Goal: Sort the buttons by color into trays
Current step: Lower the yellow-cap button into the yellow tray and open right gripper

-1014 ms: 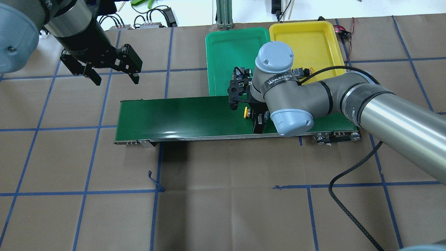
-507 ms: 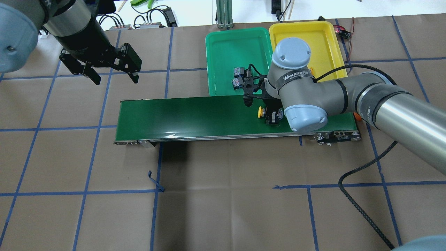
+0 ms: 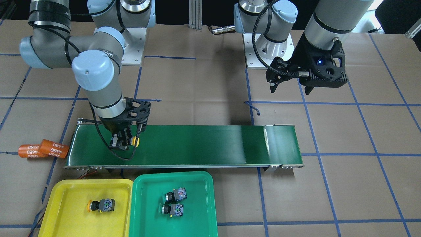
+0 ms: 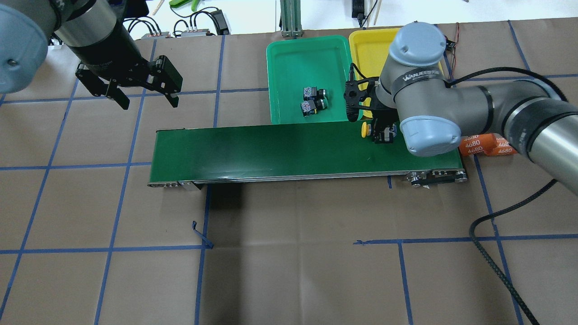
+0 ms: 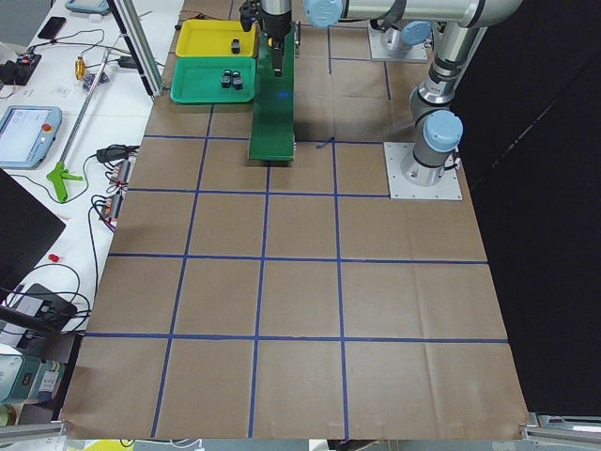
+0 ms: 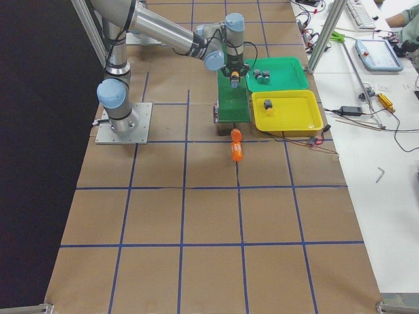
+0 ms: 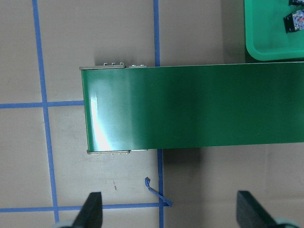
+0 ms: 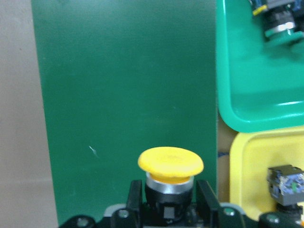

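Seen from overhead, the left pincer [image 4: 149, 103] hangs released, jaws spread wide and holding nothing, over bare tabletop [image 4: 289, 271] well apart from the work. The long conveyor belt [image 4: 253, 149] runs across the middle, nothing lying loose on it. Beyond its far edge sits the green tray [image 4: 293, 58], with two green buttons [image 4: 313, 100] side by side near its belt-side rim. Just right of that, the right pincer [image 4: 383, 134] is clenched on the yellow button [image 4: 364, 130], held over the far edge of the belt near its right end. The button's long axis lies level along the belt, cap pointing to the robot's left. The yellow tray [image 4: 365, 49] touches the green one and lies just beyond the belt from the held button, a little to its right; the front-facing view shows another yellow button [image 3: 100, 205] in it. So the drop should need only a short carry forward and slightly right, keeping off the green tray's corner. The right arm is far nearer. Orange cylinders [image 4: 487, 143] lie off the belt's right end.
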`<state>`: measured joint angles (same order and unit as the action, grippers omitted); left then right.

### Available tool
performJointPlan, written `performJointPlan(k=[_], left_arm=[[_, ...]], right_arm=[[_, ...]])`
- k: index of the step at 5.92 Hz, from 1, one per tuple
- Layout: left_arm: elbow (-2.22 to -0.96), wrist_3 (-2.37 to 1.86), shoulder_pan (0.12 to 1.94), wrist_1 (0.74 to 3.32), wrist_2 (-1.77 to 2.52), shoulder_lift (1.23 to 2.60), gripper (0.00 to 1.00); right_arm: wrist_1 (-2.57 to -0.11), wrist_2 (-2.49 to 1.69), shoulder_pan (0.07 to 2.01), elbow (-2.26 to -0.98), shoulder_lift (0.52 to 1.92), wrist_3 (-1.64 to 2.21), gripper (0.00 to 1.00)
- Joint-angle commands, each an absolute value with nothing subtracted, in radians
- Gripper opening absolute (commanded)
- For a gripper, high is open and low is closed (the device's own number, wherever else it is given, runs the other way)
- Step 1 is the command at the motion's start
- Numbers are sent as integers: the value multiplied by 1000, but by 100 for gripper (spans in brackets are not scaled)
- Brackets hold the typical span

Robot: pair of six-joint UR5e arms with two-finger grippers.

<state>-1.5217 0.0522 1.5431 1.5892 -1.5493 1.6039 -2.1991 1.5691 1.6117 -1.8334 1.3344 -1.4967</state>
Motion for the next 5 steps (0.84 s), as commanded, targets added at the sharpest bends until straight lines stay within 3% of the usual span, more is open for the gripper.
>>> performJointPlan(k=[1,4,5], left_arm=[[-1522,52,1543,1589,-1549,1598,99],[-1523,52,1546,1591,-1551,1592,99],[-1522,52,1545,1589,-1551,1592,99]], right_arm=[[-2189,1568,1556,-1704,1297,-1660,9],[-2207,1556,1507,-1343,918,-1807,11],[-2230,1552,1506,-1271,823,-1806,31]])
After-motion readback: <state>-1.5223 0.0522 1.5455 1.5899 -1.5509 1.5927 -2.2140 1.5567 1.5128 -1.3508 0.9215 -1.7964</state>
